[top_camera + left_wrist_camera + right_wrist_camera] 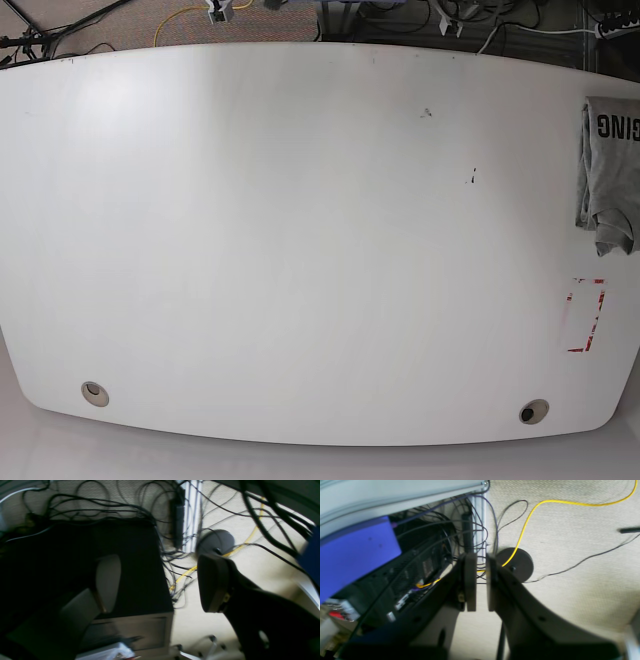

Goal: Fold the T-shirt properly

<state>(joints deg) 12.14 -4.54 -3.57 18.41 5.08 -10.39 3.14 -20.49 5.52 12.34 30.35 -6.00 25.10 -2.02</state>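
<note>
While the T-shirt (607, 170) lies at the white table's (300, 250) edge | left gripper (160, 582) spread | right gripper (481, 582) nearly closed, empty

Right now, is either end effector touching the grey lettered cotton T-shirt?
Apart. The base view shows the T-shirt alone at the white table's edge, no arm near.

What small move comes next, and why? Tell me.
Probably swing the left gripper over to the T-shirt. It lies bunched at the white table's edge on the left arm's side, while both wrist cameras show only floor and cables; the left jaws are open.
</note>
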